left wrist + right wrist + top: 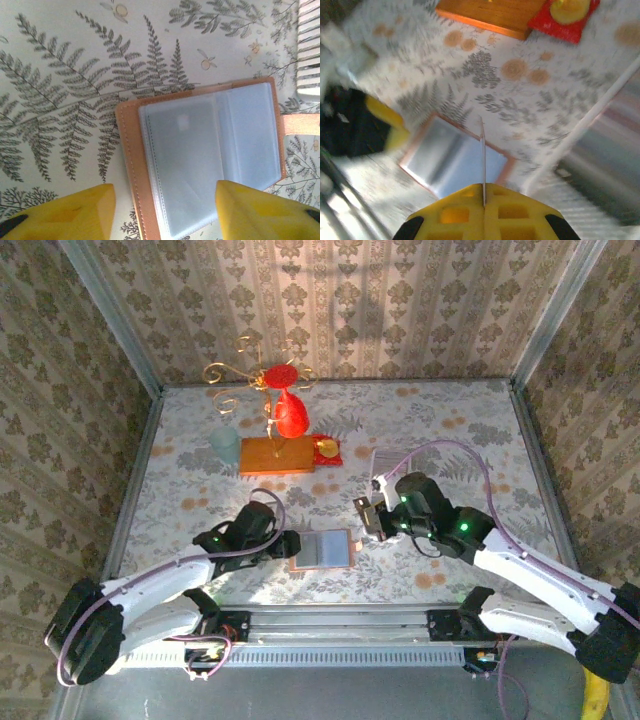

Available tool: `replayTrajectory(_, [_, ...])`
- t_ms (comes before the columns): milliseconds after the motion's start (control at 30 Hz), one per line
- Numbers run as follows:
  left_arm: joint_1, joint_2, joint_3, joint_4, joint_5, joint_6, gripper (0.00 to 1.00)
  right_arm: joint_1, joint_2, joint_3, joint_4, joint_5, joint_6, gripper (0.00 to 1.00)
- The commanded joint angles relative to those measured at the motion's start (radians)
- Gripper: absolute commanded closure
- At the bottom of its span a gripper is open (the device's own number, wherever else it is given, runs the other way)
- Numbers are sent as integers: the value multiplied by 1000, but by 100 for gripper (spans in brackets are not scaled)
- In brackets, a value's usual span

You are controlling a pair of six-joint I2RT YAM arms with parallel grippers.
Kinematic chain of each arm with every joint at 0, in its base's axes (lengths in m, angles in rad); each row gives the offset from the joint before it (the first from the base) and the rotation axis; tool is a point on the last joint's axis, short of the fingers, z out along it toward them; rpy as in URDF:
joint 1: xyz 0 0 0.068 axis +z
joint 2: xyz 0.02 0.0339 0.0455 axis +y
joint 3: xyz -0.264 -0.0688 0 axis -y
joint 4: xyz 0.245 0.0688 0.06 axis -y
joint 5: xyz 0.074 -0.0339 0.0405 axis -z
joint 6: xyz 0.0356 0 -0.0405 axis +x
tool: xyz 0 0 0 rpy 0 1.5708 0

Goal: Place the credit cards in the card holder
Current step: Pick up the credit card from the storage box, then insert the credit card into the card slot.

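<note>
My left fingers [65, 212] straddle the card holder's [210, 150] left edge; open tabletop [320, 502] runs beyond to the wooden block [278, 454].

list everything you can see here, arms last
card holder: one, tan with clear sleeves, open at the table's near middle
credit card: one, seen edge-on, colour unclear, above the holder
wooden block: one, orange, far middle
glass: one, red, at the block
wire stand: one, gold, on the block
cup: one, pale green, left of the block
pad: one, red with a yellow piece on it, right of the block
tray: one, whitish, right of the pad
left fingers: two, yellow, apart over the holder's edge
right fingers: two, yellow, shut on the card
</note>
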Motion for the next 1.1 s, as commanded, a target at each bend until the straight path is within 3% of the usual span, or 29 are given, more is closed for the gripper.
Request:
replayTrajectory(0, [-23,27,11,14,0,-16,41,19,37,-93,172,-65,493,100])
replayTrajectory(167, [-51,79,27,23,-15,-20,40,114,115,-132,273,25,608,100])
replayTrajectory(400, [-65,138,45,20,-30,-17,45,150,265,-146,374,23,676,100])
replayTrajectory(733, [-73,190,51,18,-37,-17,52,192,432,-111,472,40,659,100])
replayTrajectory(867, [-72,205,48,10,-53,-20,58,196,484,-111,531,40,653,100])
replayTrajectory(933, [-73,210,45,8,-54,-21,68,196,509,-107,546,42,651,100])
replayTrajectory(1067, [-74,215,43,0,-55,-21,74,199,538,-112,608,46,658,100])
